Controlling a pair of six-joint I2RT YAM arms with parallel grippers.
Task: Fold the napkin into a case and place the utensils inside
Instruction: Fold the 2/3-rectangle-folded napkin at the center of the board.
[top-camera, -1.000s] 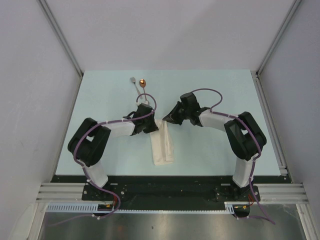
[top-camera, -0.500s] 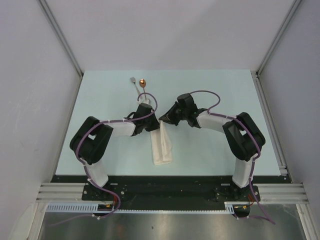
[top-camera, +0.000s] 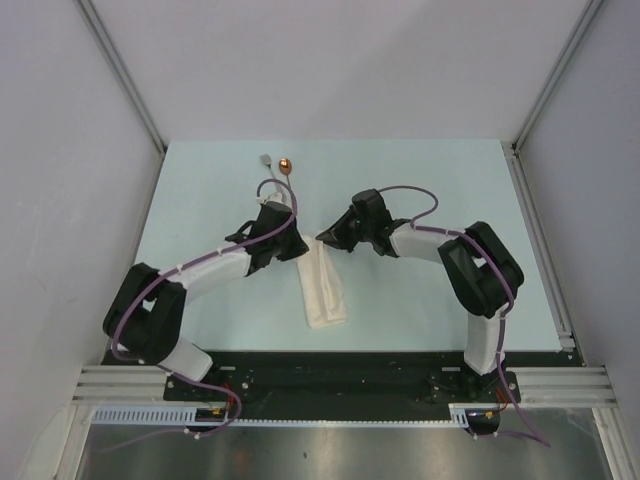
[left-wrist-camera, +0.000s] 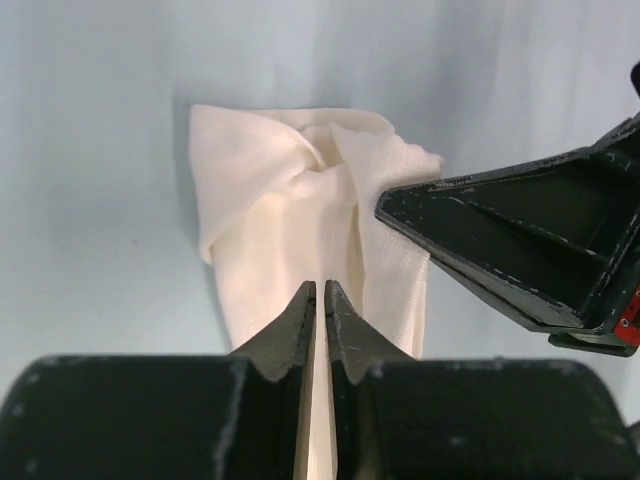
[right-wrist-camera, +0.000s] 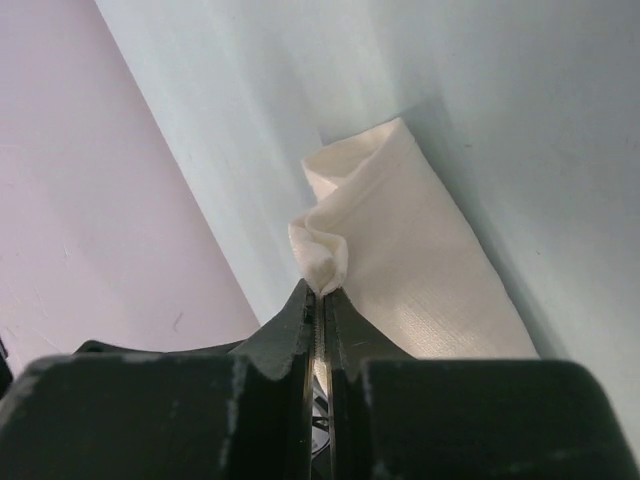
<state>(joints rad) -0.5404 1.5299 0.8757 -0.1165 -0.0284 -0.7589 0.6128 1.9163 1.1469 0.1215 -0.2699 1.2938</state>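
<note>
The napkin (top-camera: 325, 290) lies just below the middle of the top view as a narrow, layered strip. Its long axis runs from upper centre down toward the arm bases, leaning slightly right at the bottom. The upper end is the part that matters. It sits between the two sets of jaws, with the left arm (top-camera: 215, 268) coming in from the left and the right arm (top-camera: 430, 240) from the right, both tips meeting there.

The right jaws are closed on a small bunched wad at the strip's upper corner, and the right wrist view shows the cloth lifted a little off the surface (top-camera: 420, 180). The left jaws stand nearly together, with only a slit between them. A sliver of cream shows in that slit, but I cannot tell whether a layer is pinched or merely seen behind.

The cloth is plain cream and soft. Its lower end is flat and squared, while its upper end is twisted and rumpled, so the case looks unfinished there.

The fork (top-camera: 267, 160) and spoon (top-camera: 286, 164) lie side by side in the upper centre-left. They are well apart from the strip, and their handles trail down-right toward the left wrist. The left arm is the nearer one to them. Judging from this, the upper end needs smoothing or opening before either utensil can slide in along the strip's length.
</note>
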